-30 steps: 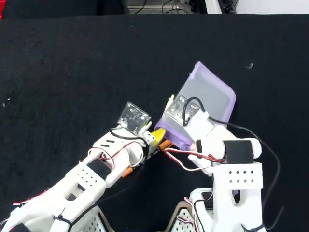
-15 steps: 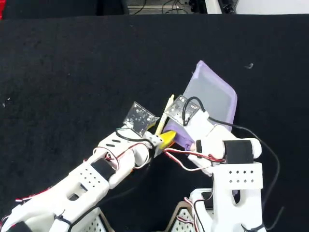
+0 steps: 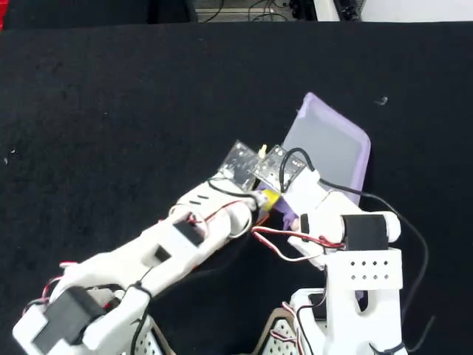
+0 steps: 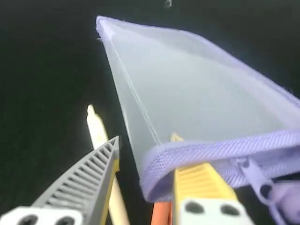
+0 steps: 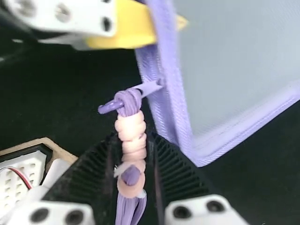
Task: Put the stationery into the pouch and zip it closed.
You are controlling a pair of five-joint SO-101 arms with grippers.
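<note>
The pouch (image 4: 201, 103), of pale purple mesh, was held tilted up off the bench (image 3: 111, 111), its open mouth turned toward both hands and its closed end pointed away from them. Its zip pull (image 5: 149, 86) was set at the near corner of the mouth, and a pink and purple cord (image 5: 127, 129) was knotted to it. The cord was clenched in the right hand (image 5: 135, 139): it was pinched between the two black fingers (image 5: 176, 164), with the pouch's lip just beside them and the mesh panel spread out beyond.

The left hand (image 4: 145, 138) was set at the pouch mouth, close beside the right hand, with its fingers spread apart. The yellow finger (image 4: 199, 185) was pushed in under the purple lip, and its tip could be made out through the mesh. The grey finger (image 4: 89, 183) was kept outside the pouch, over the black bench. A cream pencil (image 4: 98, 133) was laid along the inner side of the grey finger, its point carried past the fingertip and outside the pouch wall. An orange stick (image 4: 161, 216) was seen between the two fingers, just beside the yellow one. Whether either piece was gripped could not be told.

In the high view the two arms were brought together at the pouch's near end, and the pencil's point was seen between the two wrists.
</note>
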